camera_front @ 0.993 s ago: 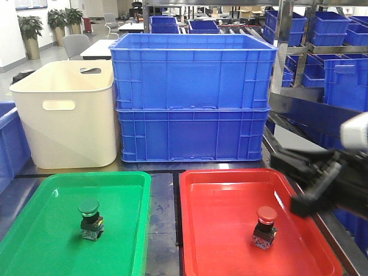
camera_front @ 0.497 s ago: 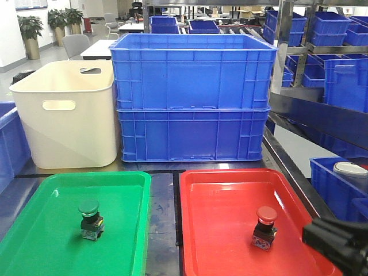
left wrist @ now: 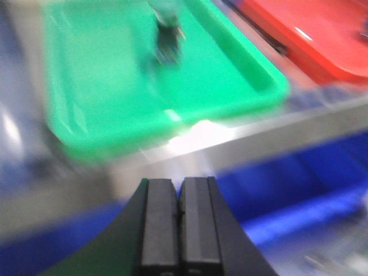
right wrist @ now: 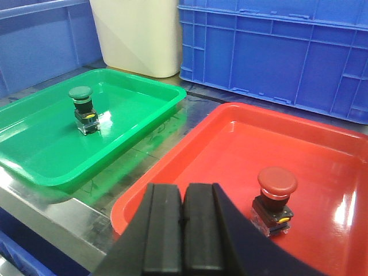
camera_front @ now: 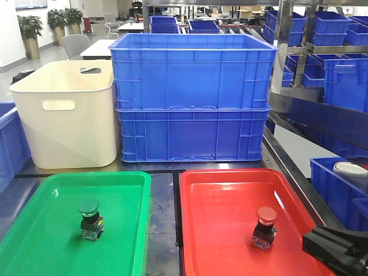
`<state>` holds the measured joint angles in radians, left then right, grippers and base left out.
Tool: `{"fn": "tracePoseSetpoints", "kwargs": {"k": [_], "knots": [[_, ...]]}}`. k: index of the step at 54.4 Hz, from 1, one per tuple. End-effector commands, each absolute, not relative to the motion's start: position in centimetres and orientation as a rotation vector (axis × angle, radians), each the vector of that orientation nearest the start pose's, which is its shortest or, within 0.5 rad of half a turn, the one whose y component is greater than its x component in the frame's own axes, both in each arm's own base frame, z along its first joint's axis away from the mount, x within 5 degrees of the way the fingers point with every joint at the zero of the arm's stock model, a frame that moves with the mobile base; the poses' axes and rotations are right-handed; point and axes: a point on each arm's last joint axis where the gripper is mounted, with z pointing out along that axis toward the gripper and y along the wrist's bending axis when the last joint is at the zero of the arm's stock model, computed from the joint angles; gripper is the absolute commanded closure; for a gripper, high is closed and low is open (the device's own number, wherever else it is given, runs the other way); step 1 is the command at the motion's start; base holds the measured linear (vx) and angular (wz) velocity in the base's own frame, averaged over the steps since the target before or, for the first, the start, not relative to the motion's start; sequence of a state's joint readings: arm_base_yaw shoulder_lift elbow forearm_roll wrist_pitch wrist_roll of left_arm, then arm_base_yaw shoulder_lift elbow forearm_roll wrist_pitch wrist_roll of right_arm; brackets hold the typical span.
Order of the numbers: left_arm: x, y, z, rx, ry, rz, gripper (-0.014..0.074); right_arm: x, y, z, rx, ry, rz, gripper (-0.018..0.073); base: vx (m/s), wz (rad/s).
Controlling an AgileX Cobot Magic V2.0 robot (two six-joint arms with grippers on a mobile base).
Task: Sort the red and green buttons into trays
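Green button (camera_front: pixel 89 217) upright in green tray (camera_front: pixel 34 241), red button (camera_front: pixel 265 226) upright in red tray (camera_front: pixel 221 190), 2 trays side by side on bench (camera_front: pixel 163 207). Left tool (left wrist: pixel 179 227) and right tool (right wrist: pixel 184 236) both closed on nothing, pads pressed together, clear of trays.

the right tool (camera_front: pixel 339 253), a second ago raised beside the red tray (camera_front: pixel 230 190) at its right rim, now sits low at the tray's near right corner, slightly lower than half a second ago.
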<state>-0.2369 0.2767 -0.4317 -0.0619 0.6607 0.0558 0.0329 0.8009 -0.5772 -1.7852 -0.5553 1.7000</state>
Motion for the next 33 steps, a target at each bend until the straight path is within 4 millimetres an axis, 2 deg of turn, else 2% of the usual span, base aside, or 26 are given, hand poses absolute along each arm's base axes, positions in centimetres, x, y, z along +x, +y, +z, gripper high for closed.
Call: {"fn": "tracePoseSetpoints", "kwargs": {"k": [1,5,15,20,29,33], "knots": [[6.6,-1.5,29.7,0.303,1.726,-0.079,0.0602,15.6,5.1,33.1,-0.495,1.708,0.416,0.057,0.0,0.0],[7.1,-1.5,28.3,0.324,1.634,-0.031,0.0602,15.6,5.1,33.1,-0.495,1.708,0.416,0.057,0.0,0.0],[7.1,-1.9,21.4,0.326,1.486,-0.058,0.0602,15.6,5.0,33.1,-0.494,1.708,0.416,0.057,0.0,0.0],[6.9,-1.7,21.0,0.335,1.552,-0.046,0.0602,15.6,5.0,33.1,-0.495,1.708,0.415,0.057,0.0,0.0],[5.2,-1.2,20.7,0.294,1.494,-0.056,0.0602,15.6,5.0,33.1,-0.494,1.708,0.416,0.057,0.0,0.0],[5.5,-1.1,20.4,0.269,1.547,-0.063,0.0602,15.6,5.0,33.1,-0.494,1.709,0.417,0.057,0.0,0.0]]}}
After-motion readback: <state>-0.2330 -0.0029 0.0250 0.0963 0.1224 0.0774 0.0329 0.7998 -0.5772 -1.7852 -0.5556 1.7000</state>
